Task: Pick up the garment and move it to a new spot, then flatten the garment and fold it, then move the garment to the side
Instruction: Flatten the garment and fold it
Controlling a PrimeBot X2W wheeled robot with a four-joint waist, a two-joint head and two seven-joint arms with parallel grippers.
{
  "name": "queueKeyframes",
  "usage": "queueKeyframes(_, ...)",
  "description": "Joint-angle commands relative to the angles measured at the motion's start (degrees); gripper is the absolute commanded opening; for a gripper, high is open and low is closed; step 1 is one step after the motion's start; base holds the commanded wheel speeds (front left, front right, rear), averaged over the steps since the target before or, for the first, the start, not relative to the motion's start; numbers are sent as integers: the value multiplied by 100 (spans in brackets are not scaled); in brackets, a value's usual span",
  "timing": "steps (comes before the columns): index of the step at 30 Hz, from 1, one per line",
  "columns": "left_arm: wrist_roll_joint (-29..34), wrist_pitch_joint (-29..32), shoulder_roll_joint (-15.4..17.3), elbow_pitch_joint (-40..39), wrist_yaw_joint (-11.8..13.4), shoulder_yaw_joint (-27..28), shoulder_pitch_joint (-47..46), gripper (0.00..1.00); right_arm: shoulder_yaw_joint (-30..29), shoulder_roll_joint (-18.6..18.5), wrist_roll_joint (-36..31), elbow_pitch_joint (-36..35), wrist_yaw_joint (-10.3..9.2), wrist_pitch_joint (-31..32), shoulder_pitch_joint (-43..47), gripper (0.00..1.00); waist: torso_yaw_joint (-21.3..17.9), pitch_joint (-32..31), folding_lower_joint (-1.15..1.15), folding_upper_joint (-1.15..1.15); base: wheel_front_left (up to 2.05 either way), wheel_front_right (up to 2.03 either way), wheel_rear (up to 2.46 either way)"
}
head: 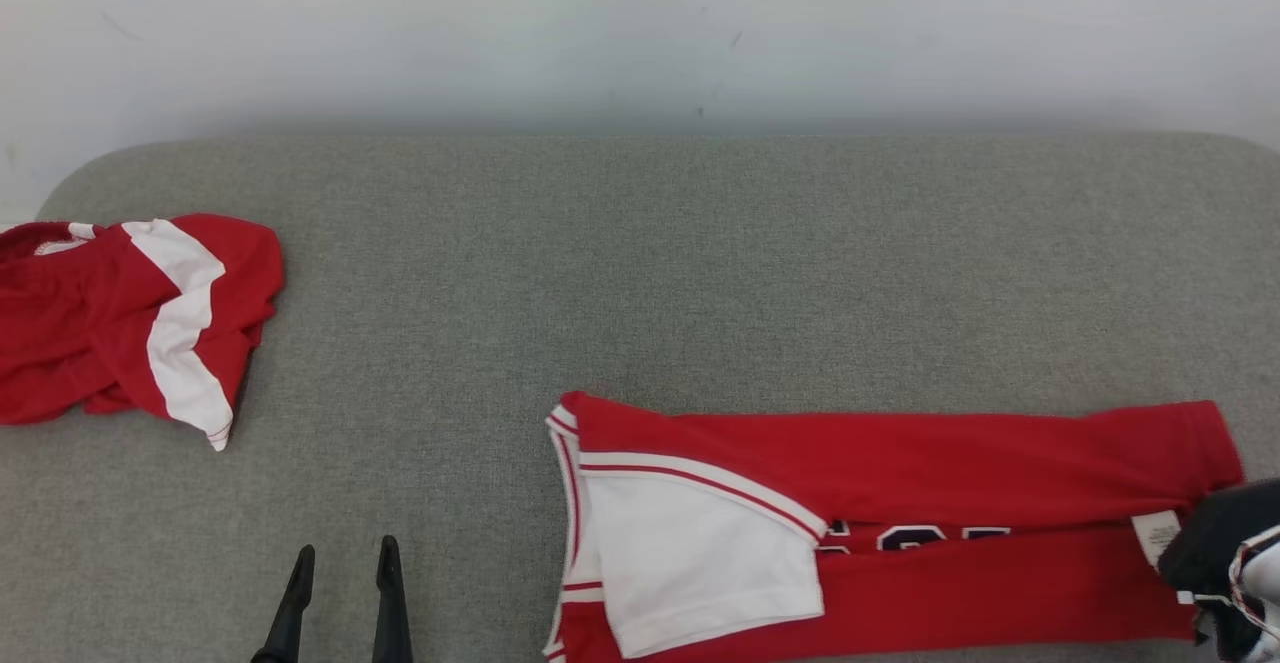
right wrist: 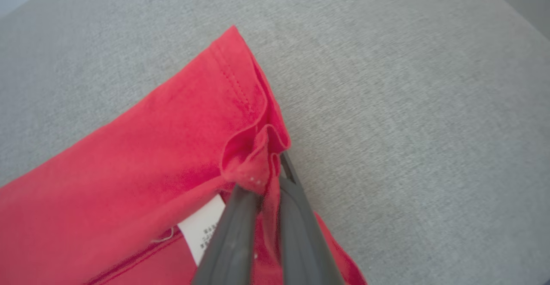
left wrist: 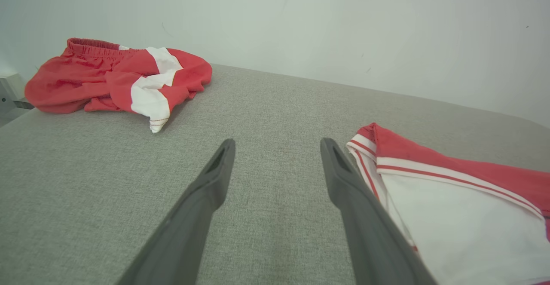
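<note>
At the far left of our grey fabric-covered table (head: 700,273) we see a pair of red and white shorts (head: 120,328) lying crumpled, the elastic waistband toward the left edge. Nearer to us and a little to the right, our left gripper (head: 346,545) hangs over bare grey cloth. Its two dark fingers are spread wide with nothing between them. It is well apart from the shorts and just left of the red jersey (head: 900,463).

The jersey lies on the near right half of the table, folded lengthwise into a long band running left to right. At its left end a white sleeve (head: 700,563) with red-striped trim lies flat on top. To the right of that, part of some dark lettering (head: 915,538) peeks out between the two red folds; we cannot read it. Farther right, a small white care label (head: 1157,535) shows near the hem.

At the right end, our right gripper (right wrist: 263,173) has its fingers pressed together on a bunched pleat of the jersey's red hem. It pinches the cloth just beside the label, and the cloth puckers around the fingertips. A pale wall (head: 640,33) stands behind the table.
</note>
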Motion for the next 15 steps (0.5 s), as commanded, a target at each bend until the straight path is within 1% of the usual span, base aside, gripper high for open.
queueKeyframes(1,14,-17,-9,-9,23,2,-70,100,-58,13,-92,-38,-15,-40,-31,0,-3,-3,0,0,0,0,0)
queueKeyframes(5,-16,-17,-11,-27,37,-4,-53,100,-632,-1,-261,-414,-14,-99,-52,0,-28,-10,0,0,0,0,0)
queueKeyframes(8,-41,-17,-10,-21,46,-18,-34,100,-902,4,-453,-697,-14,-45,50,0,-29,-31,0,0,0,0,0)
queueKeyframes(12,-57,-17,-10,-28,63,-35,-3,100,-863,11,-429,-1013,-14,77,197,0,-37,-69,0,0,0,0,0)
queueKeyframes(15,-76,-17,-10,-9,70,-39,11,100,-531,10,-229,-1185,-14,169,375,0,-48,-101,0,0,0,0,0)
